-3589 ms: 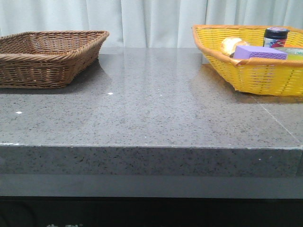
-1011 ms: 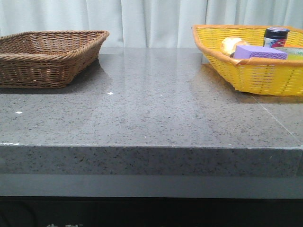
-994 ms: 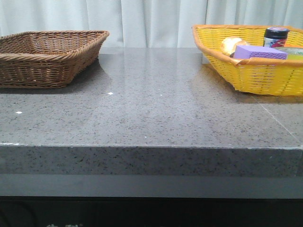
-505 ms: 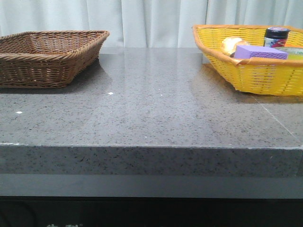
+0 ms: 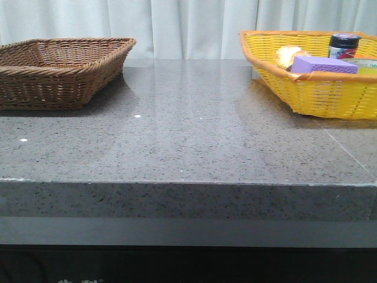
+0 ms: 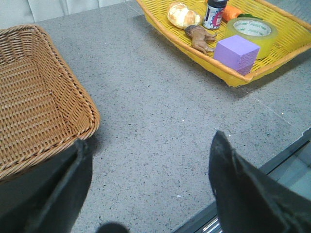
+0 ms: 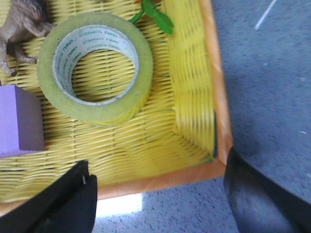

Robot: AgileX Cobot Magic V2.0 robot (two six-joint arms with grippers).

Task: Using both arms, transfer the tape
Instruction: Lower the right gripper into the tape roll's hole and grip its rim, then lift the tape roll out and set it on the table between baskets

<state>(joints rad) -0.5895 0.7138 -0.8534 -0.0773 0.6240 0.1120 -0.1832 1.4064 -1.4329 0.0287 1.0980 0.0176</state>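
tape (image 7: 95, 68) flat in yellow basket (image 7: 194, 121), ahead of right gripper (image 7: 158, 204), untouched; both arms' jaws wide, left gripper (image 6: 150, 194) over desk (image 6: 160, 121)

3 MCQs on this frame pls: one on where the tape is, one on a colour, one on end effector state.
1. Where is the tape?
A. in the yellow basket
B. in the brown basket
C. on the bare counter

2. What colour is the sponge block next to it?
A. green
B. purple
C. red

3. How does the right end effector stand?
A. shut on the tape
B. open, holding nothing
C. shut on the block

Key:
1 A: the tape lies flat on the yellow basket floor.
2 B: the sponge block is purple.
3 B: the right end effector has its fingers spread, apart from the tape.
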